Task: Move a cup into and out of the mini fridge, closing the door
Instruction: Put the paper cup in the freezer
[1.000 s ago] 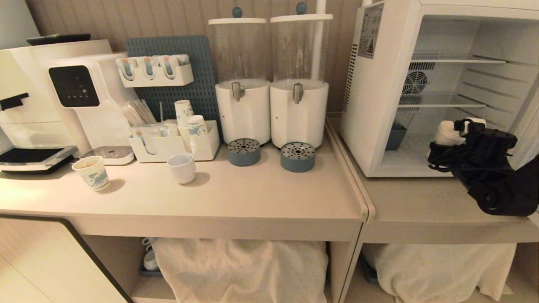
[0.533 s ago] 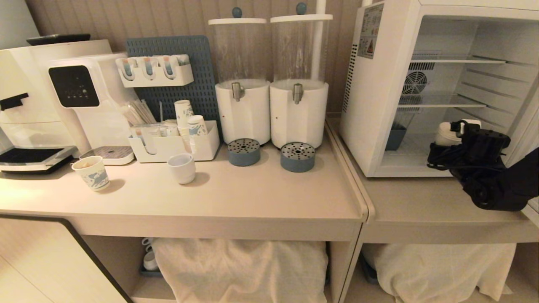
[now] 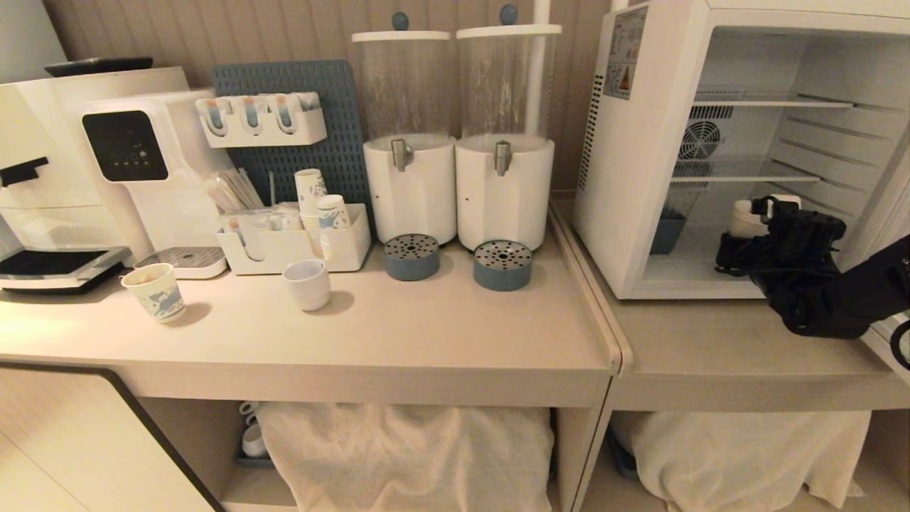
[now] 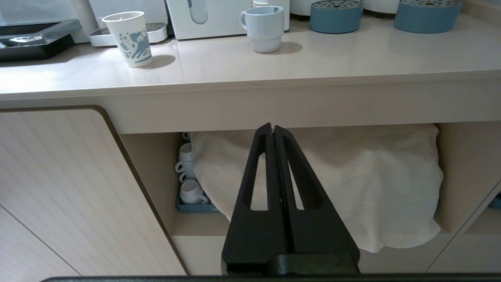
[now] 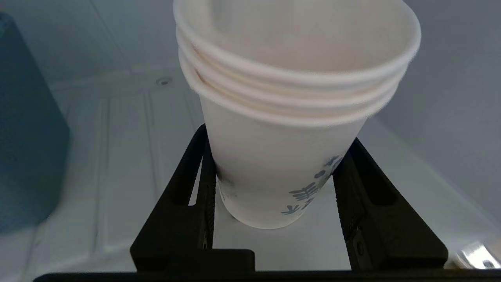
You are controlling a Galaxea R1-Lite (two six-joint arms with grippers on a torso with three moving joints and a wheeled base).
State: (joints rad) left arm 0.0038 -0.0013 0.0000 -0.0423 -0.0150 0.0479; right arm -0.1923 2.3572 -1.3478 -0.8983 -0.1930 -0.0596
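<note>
The mini fridge [image 3: 640,178] stands at the right on the lower counter. Its door [image 3: 887,334] is swung open at the right edge of the head view. My right gripper [image 3: 755,226] reaches into the bottom compartment and is shut on the cup [image 3: 743,217]. In the right wrist view the cup [image 5: 282,156] is tall, white and upright, with a layered rim and small blue print. The black fingers [image 5: 203,172] press its lower sides. The cup's base hangs close over the white fridge floor [image 5: 129,164]. My left gripper [image 4: 273,127] is shut and empty, parked below the counter edge.
A dark blue bin [image 3: 668,231] sits at the fridge's left inner wall, beside the cup. Thin shelves [image 3: 746,169] span the fridge above. On the main counter stand a patterned paper cup [image 3: 156,291], a white ceramic cup [image 3: 308,283] and two drink dispensers [image 3: 455,192].
My right arm has pushed further into the fridge with the cup, which now sits deeper and a little more to the left. The left arm has not moved.
</note>
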